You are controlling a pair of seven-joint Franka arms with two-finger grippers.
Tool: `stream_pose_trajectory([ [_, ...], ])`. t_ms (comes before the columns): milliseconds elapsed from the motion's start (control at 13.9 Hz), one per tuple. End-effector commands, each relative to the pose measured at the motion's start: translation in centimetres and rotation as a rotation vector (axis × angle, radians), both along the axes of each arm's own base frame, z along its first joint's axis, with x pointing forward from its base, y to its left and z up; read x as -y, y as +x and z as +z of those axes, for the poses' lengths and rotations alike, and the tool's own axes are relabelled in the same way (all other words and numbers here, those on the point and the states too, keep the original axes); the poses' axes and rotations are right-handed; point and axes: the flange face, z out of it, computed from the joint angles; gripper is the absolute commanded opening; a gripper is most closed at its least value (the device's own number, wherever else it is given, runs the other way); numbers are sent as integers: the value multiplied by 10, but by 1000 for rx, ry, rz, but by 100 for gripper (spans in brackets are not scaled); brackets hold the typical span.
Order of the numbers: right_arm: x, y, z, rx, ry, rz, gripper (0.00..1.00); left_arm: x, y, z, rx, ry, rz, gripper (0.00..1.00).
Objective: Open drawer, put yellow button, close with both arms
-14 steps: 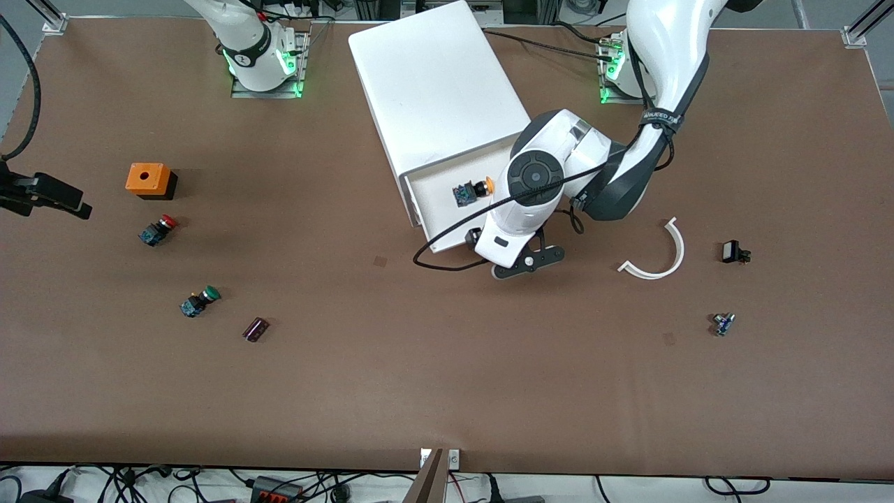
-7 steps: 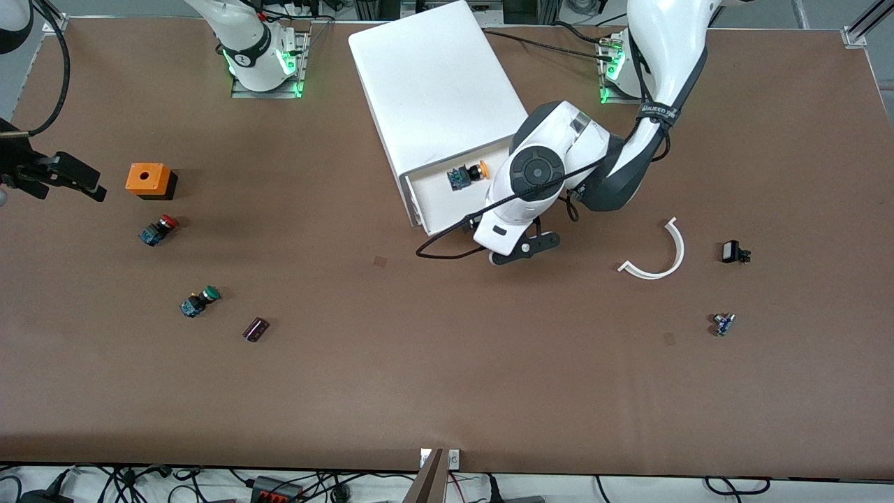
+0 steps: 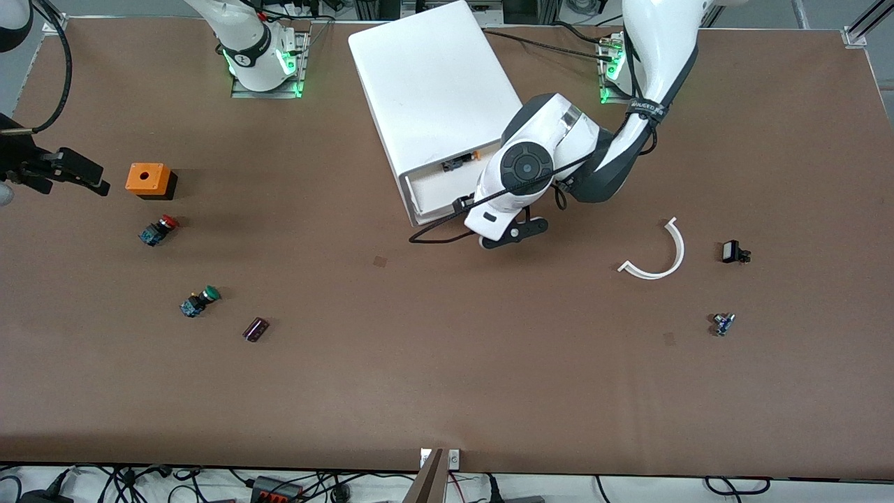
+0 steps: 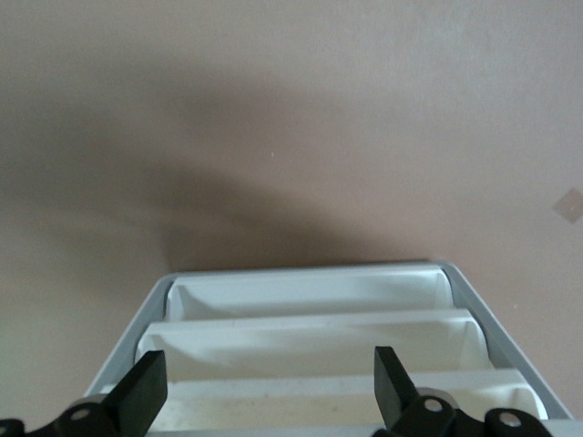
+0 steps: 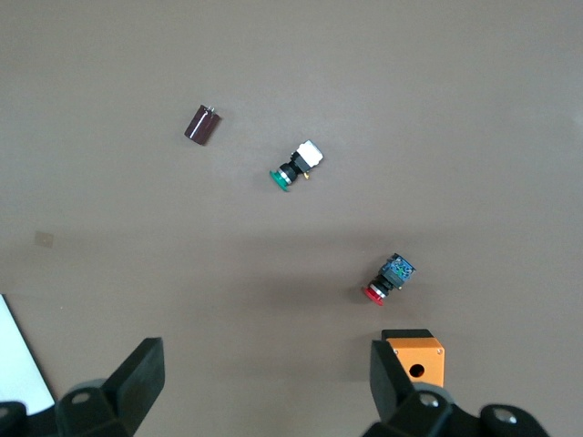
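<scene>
Button [image 3: 457, 165] is in, drawer [image 3: 436, 192] mostly shut; my left tool [image 4: 264, 401] spread wide at its front, right tool [image 5: 264, 387] waiting wide.

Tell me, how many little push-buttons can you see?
3. The yellow button lies in the half-shut drawer, mostly hidden; the red button sits beside the orange box; the green button is nearer the camera.

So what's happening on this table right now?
The left gripper, fingers open, is at the front of a white cabinet's top drawer, which stands partly open. The yellow button lies inside it, just visible under the cabinet's edge. The right gripper, also open and empty, hangs near the orange box and the red button.
</scene>
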Motion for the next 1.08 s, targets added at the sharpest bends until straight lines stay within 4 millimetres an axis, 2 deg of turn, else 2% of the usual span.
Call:
stream_pose_trajectory([
  [0,-2,-1,4,-9,-15,27,100,-1,-17,7,-62,-18,-12,100],
  [287,-7,-2,2,-27,-12,33,100,7,-31,4,-94,-16,-42,100],
  [502,-9,-2,3,-25,-13,37,100,10,-37,-2,-106,-10,-53,100],
  [1004,-10,-2,3,-24,-13,28,100,17,-46,0,-119,-10,-76,100],
])
